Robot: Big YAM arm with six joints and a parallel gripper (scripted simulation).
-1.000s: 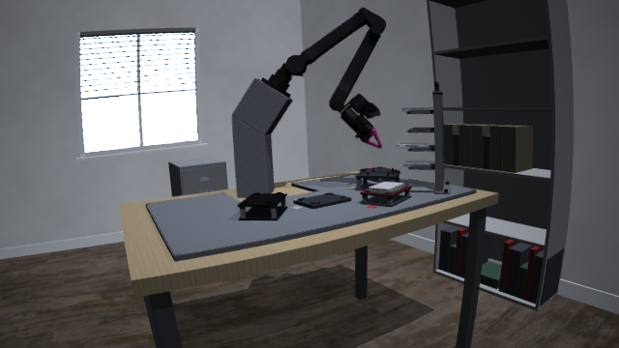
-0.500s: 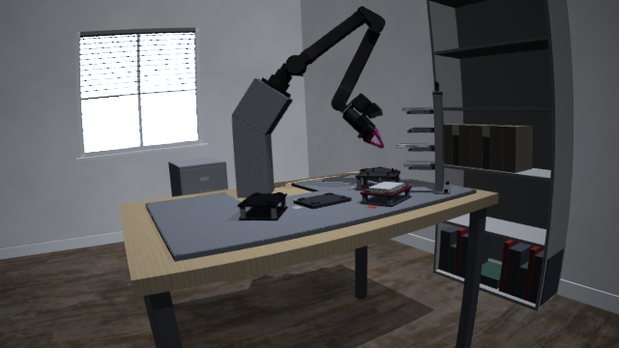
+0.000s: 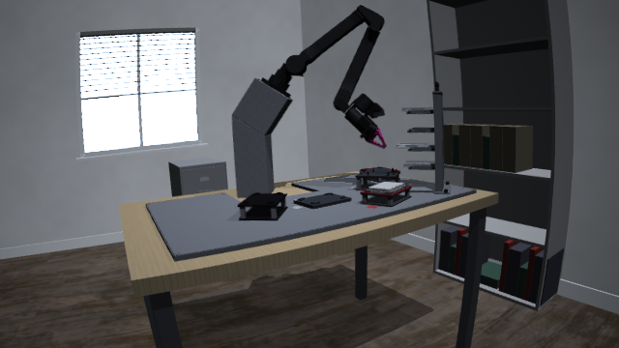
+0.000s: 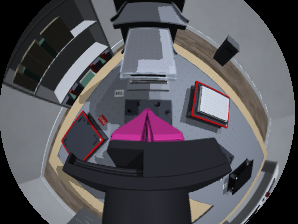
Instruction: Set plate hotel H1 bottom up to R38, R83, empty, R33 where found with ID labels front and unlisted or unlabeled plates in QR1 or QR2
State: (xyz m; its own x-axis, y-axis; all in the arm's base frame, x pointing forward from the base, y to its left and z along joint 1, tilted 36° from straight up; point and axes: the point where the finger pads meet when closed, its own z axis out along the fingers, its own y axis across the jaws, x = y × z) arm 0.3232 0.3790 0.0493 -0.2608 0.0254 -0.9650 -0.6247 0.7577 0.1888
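The plate hotel H1 (image 3: pixel 422 137) stands at the table's far right, a post with four thin shelves; I cannot tell the plates or labels on them from here. In the wrist view the hotel (image 4: pixel 149 52) is straight ahead, seen from above, with pale edges at its front. My gripper (image 3: pixel 378 139), with magenta fingers, hangs in the air a little left of the hotel's third shelf, shut and empty; it also shows in the wrist view (image 4: pixel 148 129). A white plate (image 3: pixel 387 187) sits on a red-rimmed nest, also in the wrist view (image 4: pixel 212 104).
A second red-rimmed nest (image 4: pixel 84 136) with a dark top lies on the other side, behind the first in the exterior view (image 3: pixel 378 174). A black raised nest (image 3: pixel 262 205) and a flat black nest (image 3: pixel 322 199) lie mid-table. A bookshelf (image 3: pixel 503 145) stands behind the hotel.
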